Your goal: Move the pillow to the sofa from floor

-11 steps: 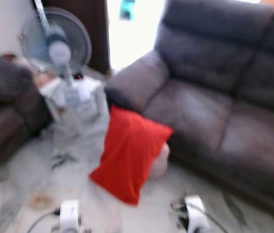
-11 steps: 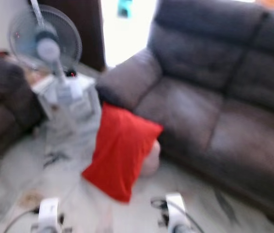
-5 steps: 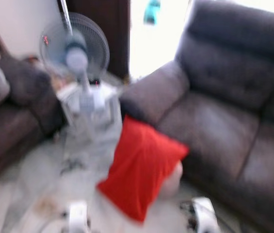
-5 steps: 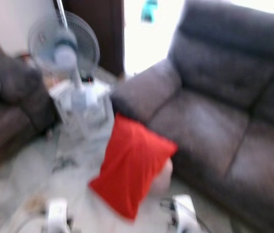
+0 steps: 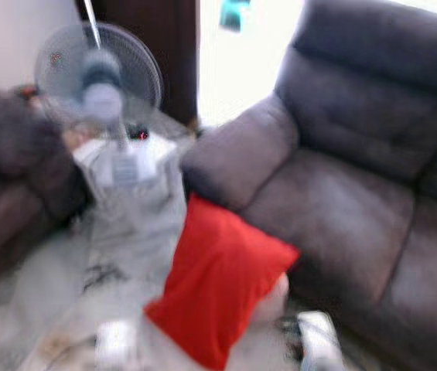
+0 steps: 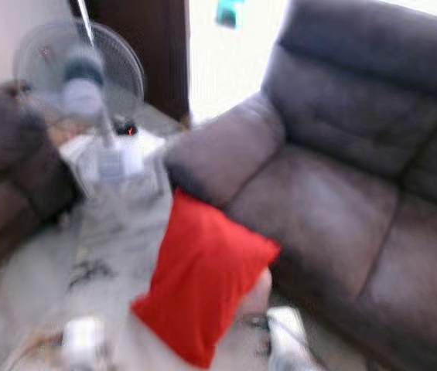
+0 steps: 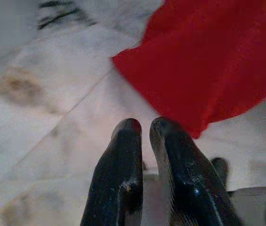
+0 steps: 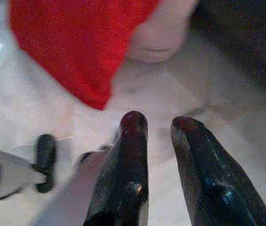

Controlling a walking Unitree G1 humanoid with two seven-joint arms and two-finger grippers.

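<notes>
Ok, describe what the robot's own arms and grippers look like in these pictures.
Each gripper has two long, glossy black fingers with rounded tips: the left gripper and the right gripper. In the head views the arm ends appear as blurred silver-white blocks, left and right, with thin dark cables beside the right one. No markings can be made out.
</notes>
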